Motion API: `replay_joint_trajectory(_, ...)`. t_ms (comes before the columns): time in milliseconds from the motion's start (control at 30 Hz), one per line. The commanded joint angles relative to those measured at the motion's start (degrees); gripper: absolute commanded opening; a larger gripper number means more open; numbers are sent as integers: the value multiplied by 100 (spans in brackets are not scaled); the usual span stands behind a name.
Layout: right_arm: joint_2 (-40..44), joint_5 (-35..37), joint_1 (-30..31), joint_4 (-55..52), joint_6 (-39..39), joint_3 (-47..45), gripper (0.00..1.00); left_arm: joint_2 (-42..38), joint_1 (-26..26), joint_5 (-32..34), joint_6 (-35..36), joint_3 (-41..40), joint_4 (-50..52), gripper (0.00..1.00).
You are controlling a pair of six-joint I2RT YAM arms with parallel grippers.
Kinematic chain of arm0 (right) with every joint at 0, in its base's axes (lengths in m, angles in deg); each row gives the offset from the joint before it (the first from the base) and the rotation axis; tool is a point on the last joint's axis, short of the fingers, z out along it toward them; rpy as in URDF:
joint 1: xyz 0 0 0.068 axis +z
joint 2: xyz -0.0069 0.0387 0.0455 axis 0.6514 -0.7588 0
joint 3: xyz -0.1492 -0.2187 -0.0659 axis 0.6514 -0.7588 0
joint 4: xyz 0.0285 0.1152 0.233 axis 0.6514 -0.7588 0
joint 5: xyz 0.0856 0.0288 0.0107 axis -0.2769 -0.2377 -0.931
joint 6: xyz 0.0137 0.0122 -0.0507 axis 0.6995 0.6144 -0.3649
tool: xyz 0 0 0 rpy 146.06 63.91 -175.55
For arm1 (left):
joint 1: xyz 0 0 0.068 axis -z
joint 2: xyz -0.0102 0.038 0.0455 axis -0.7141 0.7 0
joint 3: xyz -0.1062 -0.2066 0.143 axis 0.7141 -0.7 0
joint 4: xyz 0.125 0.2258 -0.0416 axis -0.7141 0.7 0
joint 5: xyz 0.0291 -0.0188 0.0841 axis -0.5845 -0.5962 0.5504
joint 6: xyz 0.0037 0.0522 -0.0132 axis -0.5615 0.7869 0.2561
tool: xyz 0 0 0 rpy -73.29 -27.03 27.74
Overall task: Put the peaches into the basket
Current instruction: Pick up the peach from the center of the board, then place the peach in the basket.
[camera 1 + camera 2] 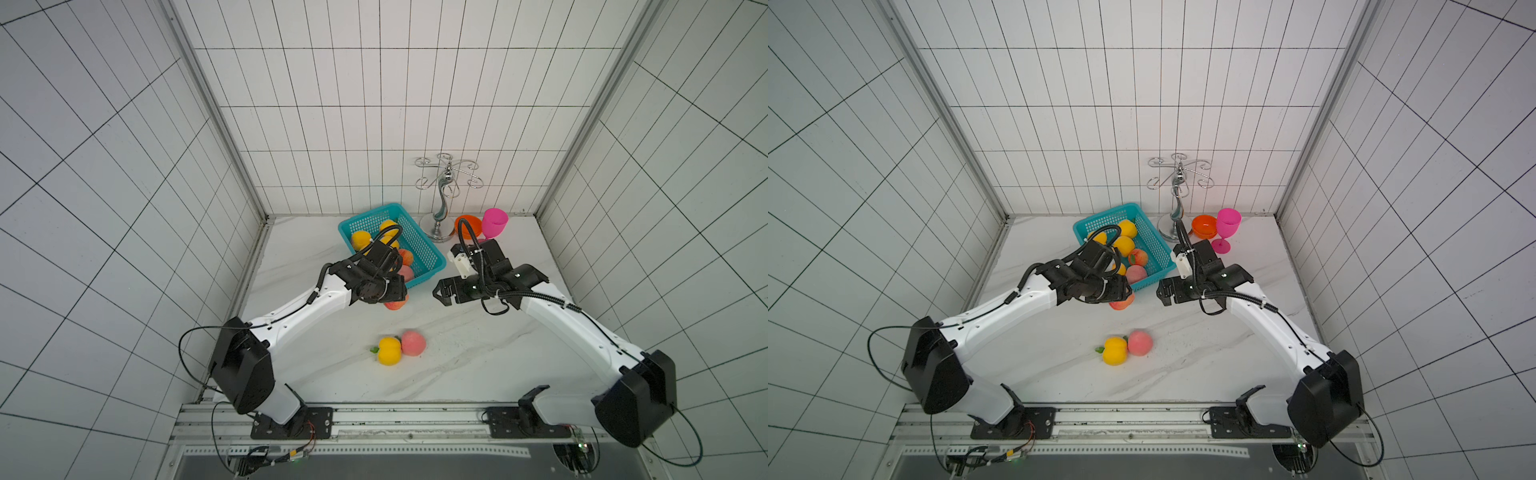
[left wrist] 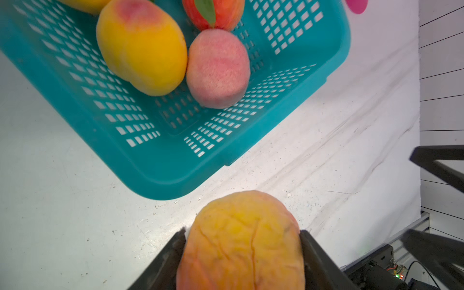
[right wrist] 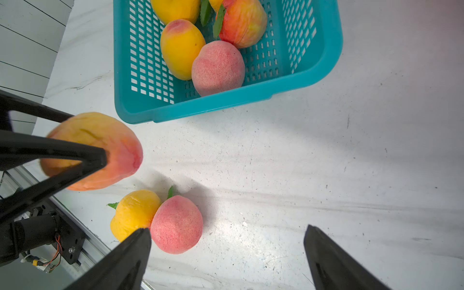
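The teal basket point(image 1: 368, 212) point(image 1: 1104, 214) stands at the back of the marble table and holds several peaches, among them a yellow one point(image 2: 141, 47) and a pink one point(image 2: 218, 70). My left gripper point(image 1: 392, 297) point(image 2: 243, 231) is shut on a yellow-orange peach point(image 2: 243, 251) point(image 3: 95, 128), raised just in front of the basket's near corner point(image 2: 160, 185). Two peaches lie touching on the table nearer the front: a yellow one point(image 1: 389, 351) point(image 3: 133, 213) and a pink one point(image 1: 413, 343) point(image 3: 177, 224). My right gripper point(image 1: 438, 294) point(image 3: 227, 231) hangs open and holds nothing, to the right of the held peach.
A chrome cup stand point(image 1: 440, 199), an orange bowl point(image 1: 467, 224) and a pink goblet point(image 1: 494, 222) stand at the back right, beside the basket. Tiled walls close in the table on three sides. A metal rail point(image 1: 374, 419) runs along the front edge.
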Motion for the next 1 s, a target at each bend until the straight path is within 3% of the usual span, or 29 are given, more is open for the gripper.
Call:
replay_joint_trajectory(0, -55, -7, -66, 8, -168, 181, 99, 230, 6, 157, 194, 386, 190, 64)
replay_joint_trajectory(533, -234, 135, -114, -350, -429, 616, 99, 1601, -479, 791, 1094, 1985, 571, 64)
replay_joint_trajectory(700, -363, 138, -116, -506, -430, 731, 99, 1811, -707, 831, 1237, 1971, 630, 65)
replay_joint_trajectory(967, -444, 119, -114, -515, -469, 741, 99, 1917, -654, 855, 1252, 1591, 449, 65)
